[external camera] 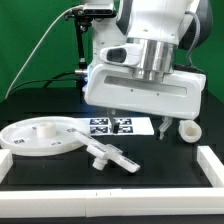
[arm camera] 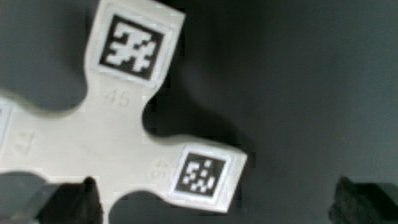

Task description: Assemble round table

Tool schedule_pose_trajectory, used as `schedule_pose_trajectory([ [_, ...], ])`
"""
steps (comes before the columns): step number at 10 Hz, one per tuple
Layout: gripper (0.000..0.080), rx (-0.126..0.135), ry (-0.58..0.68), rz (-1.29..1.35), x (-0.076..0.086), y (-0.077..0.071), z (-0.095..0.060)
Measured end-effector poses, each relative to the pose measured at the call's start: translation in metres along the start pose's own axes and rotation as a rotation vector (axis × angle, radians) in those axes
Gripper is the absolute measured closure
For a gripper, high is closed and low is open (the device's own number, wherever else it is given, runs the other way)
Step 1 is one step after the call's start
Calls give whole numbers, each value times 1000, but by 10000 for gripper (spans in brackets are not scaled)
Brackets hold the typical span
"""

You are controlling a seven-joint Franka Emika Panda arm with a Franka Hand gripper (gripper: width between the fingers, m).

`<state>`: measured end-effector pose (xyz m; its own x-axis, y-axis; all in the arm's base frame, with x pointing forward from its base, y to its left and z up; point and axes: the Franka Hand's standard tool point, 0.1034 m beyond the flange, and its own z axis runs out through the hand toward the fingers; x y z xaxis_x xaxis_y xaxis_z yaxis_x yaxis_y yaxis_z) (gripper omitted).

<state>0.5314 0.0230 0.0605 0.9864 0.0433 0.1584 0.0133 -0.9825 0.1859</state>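
Note:
The large rimmed round disc (external camera: 40, 135) lies flat on the black table at the exterior view's left. The flat white base piece (external camera: 108, 155) lies just in front of it, near the middle. In the wrist view the base piece (arm camera: 107, 110) shows as a lobed white shape with two square tags. The short thick cylinder leg (external camera: 187, 131) lies on its side at the exterior view's right. My gripper (external camera: 137, 120) hangs open and empty above the table, between the base piece and the leg. In the wrist view my gripper (arm camera: 217, 205) has its dark fingertips (arm camera: 71, 200) spread wide, one beside the base piece's edge.
The marker board (external camera: 112, 126) lies under and behind the gripper. White border rails run along the front (external camera: 110, 190) and the exterior view's right side (external camera: 212, 165) of the table. A green backdrop stands behind.

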Motion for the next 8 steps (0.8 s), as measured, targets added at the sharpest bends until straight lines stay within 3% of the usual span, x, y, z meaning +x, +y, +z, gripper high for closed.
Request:
schedule_pose_trajectory([
  [1,151,1,44,-53,1,9,-2],
  [5,151,-5,21,-52,-4,12,3],
  [8,151,-52,-44,-134,-2,40,10],
])
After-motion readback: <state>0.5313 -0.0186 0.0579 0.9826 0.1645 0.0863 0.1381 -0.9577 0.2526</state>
